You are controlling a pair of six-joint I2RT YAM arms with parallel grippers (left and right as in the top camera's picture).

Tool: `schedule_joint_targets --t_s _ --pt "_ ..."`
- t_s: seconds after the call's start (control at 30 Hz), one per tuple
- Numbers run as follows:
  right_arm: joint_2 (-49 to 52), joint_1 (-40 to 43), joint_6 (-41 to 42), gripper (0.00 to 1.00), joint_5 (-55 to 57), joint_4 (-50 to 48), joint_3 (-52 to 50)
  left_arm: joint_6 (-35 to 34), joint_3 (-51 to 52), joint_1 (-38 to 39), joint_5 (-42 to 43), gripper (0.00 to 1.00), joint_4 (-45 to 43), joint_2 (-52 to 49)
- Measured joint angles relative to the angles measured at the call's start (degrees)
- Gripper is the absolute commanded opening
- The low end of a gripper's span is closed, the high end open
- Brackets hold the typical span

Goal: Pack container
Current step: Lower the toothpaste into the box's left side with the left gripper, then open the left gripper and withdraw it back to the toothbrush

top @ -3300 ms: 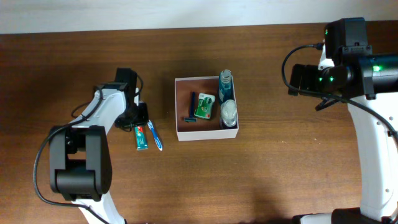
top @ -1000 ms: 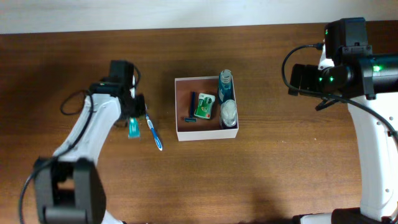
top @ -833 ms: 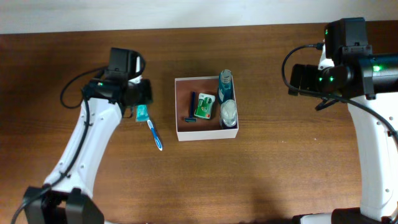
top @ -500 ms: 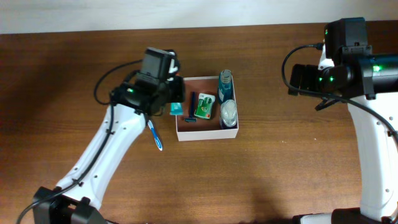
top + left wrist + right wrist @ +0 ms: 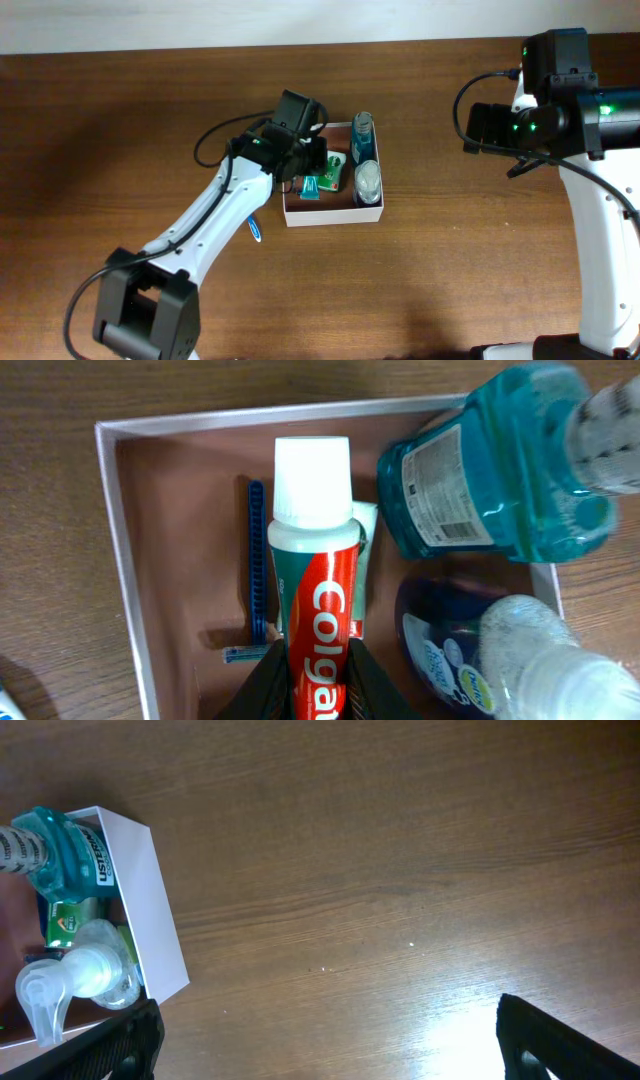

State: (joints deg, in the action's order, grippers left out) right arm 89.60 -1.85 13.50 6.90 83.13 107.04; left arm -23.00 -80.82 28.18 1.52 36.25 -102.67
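The container (image 5: 333,218) is a white-walled square box with a reddish-brown floor, at the table's middle. It also shows in the left wrist view (image 5: 118,550) and the right wrist view (image 5: 150,900). My left gripper (image 5: 313,672) is shut on a red, green and white toothpaste tube (image 5: 314,565) and holds it above the box's left half, cap pointing away. Below it lie a blue razor (image 5: 257,565) and a green packet (image 5: 325,177). My right gripper (image 5: 325,1040) is open and empty over bare wood to the right of the box.
A blue mouthwash bottle (image 5: 480,470) and a clear pump bottle (image 5: 525,660) stand along the box's right side. A blue toothbrush (image 5: 255,229) lies on the table left of the box, partly under my left arm (image 5: 225,200). The right arm (image 5: 560,100) stands at the far right.
My left gripper lifted the toothpaste tube from the table beside the toothbrush and carried it right, to above the box. The toothbrush stayed on the table. The right arm has not moved.
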Motion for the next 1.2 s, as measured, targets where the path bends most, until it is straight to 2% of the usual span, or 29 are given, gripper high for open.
schedule_joint_targets --t_s 0.33,0.9,1.0,1.1,1.2 --pt "0.00 0.00 0.00 0.98 0.00 -0.02 0.00 -0.26 0.00 0.00 -0.68 0.18 -1.46 -6.25" --pt "0.00 0.00 0.02 0.98 -0.02 -0.02 0.00 -0.44 0.00 0.00 -2.21 0.19 0.28 -7.50" --pt "0.00 0.00 0.04 0.98 -0.02 -0.02 0.00 -0.70 0.02 0.00 -2.21 0.36 0.37 -7.50" --pt "0.00 0.00 0.02 0.99 0.00 -0.02 0.00 -0.76 0.00 0.00 -2.21 0.43 0.35 -7.50" --pt "0.00 0.00 0.02 0.98 0.00 -0.02 0.00 -0.66 0.00 0.00 -2.21 0.44 0.28 -7.50"
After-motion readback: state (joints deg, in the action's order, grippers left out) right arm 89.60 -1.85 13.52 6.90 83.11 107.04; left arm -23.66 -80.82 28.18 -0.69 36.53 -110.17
